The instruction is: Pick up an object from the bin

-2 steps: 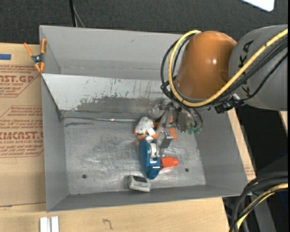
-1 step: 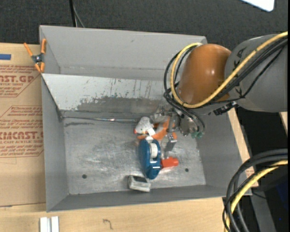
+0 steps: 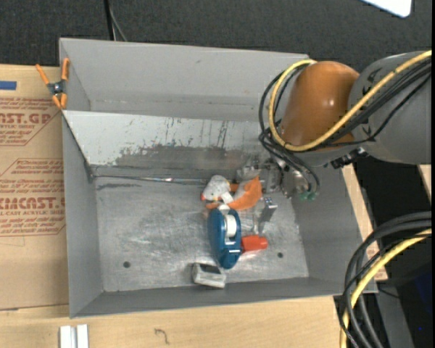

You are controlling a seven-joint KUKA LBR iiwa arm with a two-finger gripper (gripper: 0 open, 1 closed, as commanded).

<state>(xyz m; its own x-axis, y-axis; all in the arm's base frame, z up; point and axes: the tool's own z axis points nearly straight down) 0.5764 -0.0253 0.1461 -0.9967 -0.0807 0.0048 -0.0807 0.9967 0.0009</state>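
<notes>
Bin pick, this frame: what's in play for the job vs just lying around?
In play: gripper; grey metal bin; orange curved piece beside the gripper; small red piece just below it.
Lying about: blue oblong thing; white-and-orange thing; small grey block by the front wall.

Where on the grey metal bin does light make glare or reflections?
In the camera view, the grey metal bin shows pale glare patches on its floor, left of the blue oval plastic thing; its back wall carries dull streaked reflections.
</notes>
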